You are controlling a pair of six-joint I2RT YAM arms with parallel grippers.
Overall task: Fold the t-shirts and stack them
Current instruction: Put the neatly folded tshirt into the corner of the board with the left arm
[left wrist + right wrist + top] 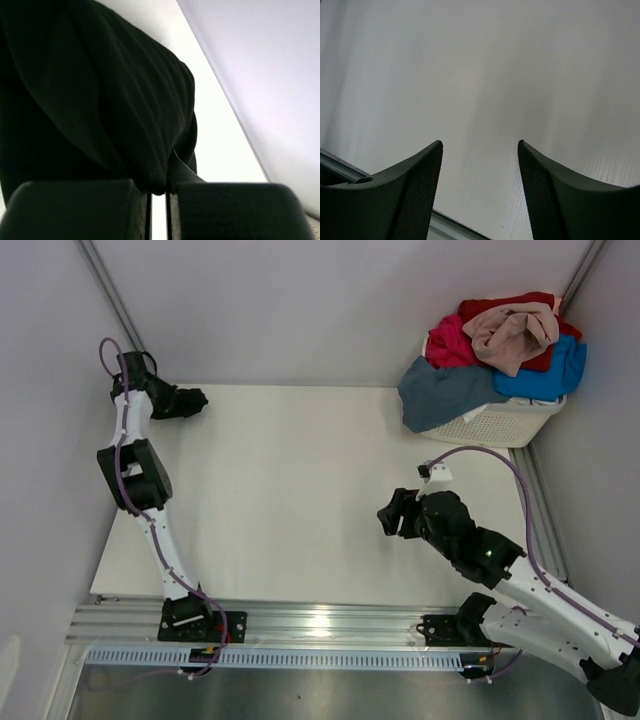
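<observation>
In the left wrist view a black t-shirt (100,100) fills the left side, and my left gripper (159,192) is shut on a fold of it. From above, the left gripper (188,400) is at the table's far left corner, and the black cloth is hard to tell from the black fingers. My right gripper (385,515) hangs over the bare table right of centre. It is open (480,150) with nothing between its fingers. The other t-shirts are piled in the basket: beige-pink (515,335), red (505,306), magenta (450,342), bright blue (552,375) and slate grey-blue (445,390).
The white slotted basket (505,422) stands at the far right corner, with the grey-blue shirt draped over its left rim. Grey walls close in the back and both sides. A metal rail (320,625) runs along the near edge, where both arm bases are mounted.
</observation>
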